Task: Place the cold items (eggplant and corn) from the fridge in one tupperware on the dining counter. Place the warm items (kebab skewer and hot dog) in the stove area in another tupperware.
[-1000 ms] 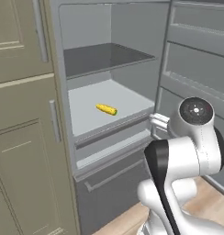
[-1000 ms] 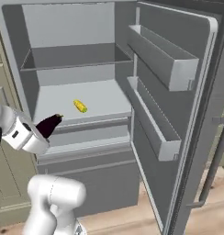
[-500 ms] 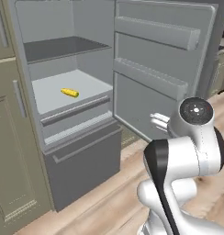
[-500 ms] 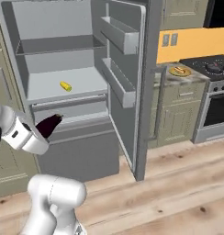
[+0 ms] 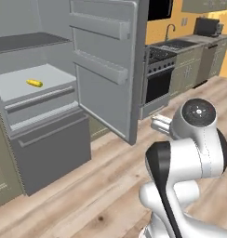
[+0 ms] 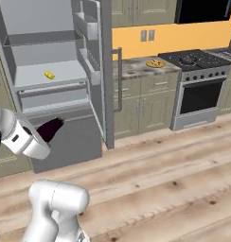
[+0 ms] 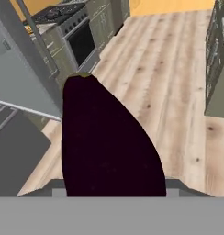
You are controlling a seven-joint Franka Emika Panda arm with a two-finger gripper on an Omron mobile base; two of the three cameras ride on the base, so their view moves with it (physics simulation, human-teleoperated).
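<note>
A dark purple eggplant (image 7: 104, 147) stands large in the hand view, covering the fingertips. In the right base view the eggplant (image 6: 51, 129) sticks out of my gripper (image 6: 43, 135), which is shut on it, low in front of the fridge drawer. The yellow corn (image 5: 34, 83) lies on the pale middle shelf of the open fridge; the right base view shows the corn (image 6: 49, 75) too. On the stone counter left of the stove sits a yellow plate (image 6: 155, 63) with something brown on it, too small to name. No tupperware is in sight.
The open fridge door (image 5: 110, 69) juts out, edge-on as the fridge door (image 6: 106, 71) in the right base view. A steel stove (image 6: 198, 90) stands to the right, beside green cabinets (image 6: 141, 101). Wooden floor (image 6: 174, 179) spreads in front. A cabinet side (image 7: 218, 59) borders the hand view.
Both base views have swung to the right: the fridge slid left and the stove and counter came into sight. The eggplant stays in my shut gripper; the corn lies where it was.
</note>
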